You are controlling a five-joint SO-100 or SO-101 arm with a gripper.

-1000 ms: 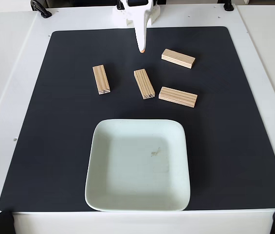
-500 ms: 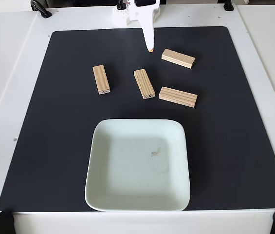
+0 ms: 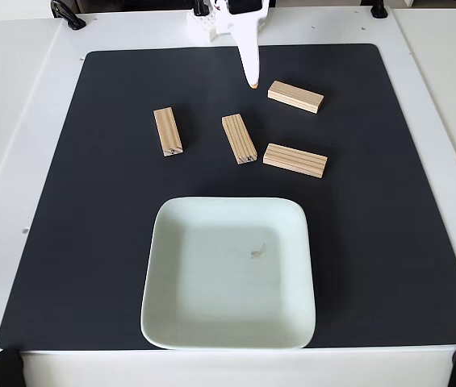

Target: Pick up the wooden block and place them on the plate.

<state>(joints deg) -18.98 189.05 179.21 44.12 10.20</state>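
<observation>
Nearby, four blocks (image 3: 239,138), bare plate (image 3: 167,322)

The setting looked like a lab or hobby robotics bench, not a home. A white tabletop (image 3: 26,121) carried a black mat (image 3: 389,226) laid squarely, with black clamps (image 3: 66,14) gripping the far edge behind the fingers and black brackets (image 3: 6,367) at the near corners. Small screw holes dotted the white surface, and the lighting was even and shadowless.
</observation>
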